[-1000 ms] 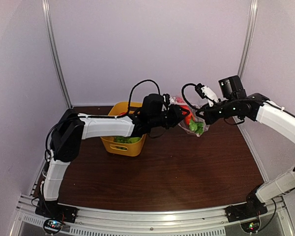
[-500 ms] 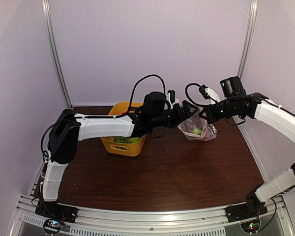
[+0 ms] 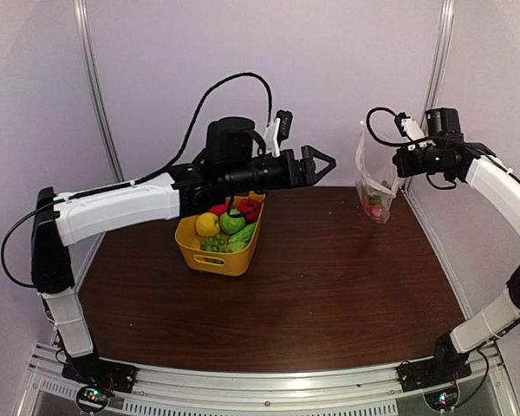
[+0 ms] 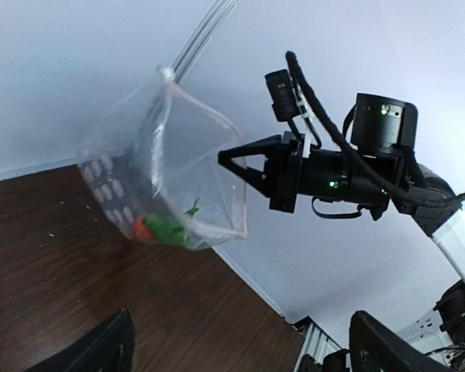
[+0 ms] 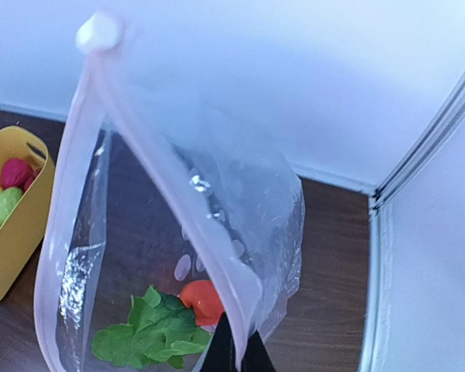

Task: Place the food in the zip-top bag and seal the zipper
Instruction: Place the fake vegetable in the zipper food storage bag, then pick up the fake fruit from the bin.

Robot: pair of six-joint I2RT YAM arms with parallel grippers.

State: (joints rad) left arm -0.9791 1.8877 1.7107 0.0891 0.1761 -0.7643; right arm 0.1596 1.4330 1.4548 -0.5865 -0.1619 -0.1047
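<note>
The zip-top bag [image 3: 374, 178] hangs in the air at the back right, above the table. My right gripper [image 3: 402, 161] is shut on its mouth edge. In the right wrist view the pale pink zipper [image 5: 217, 267] runs down into my shut fingertips [image 5: 236, 358]. A red piece [image 5: 201, 298] and a green leafy piece [image 5: 151, 335] of food lie at the bag's bottom. My left gripper [image 3: 322, 162] is open and holds nothing, level with the bag [image 4: 163, 182] and well to its left. More food [image 3: 228, 224], red, yellow and green, lies in the yellow basket [image 3: 210, 257].
The yellow basket [image 5: 15, 232] stands left of centre on the brown table [image 3: 329, 286]. White walls close in the back and sides, with a metal post [image 3: 435, 61] just behind the bag. Both arm bases sit on the rail along the near edge.
My left gripper opened, let go and drew back up to the left, uncovering the basket. My right arm lifted the bag further up and to the right.
</note>
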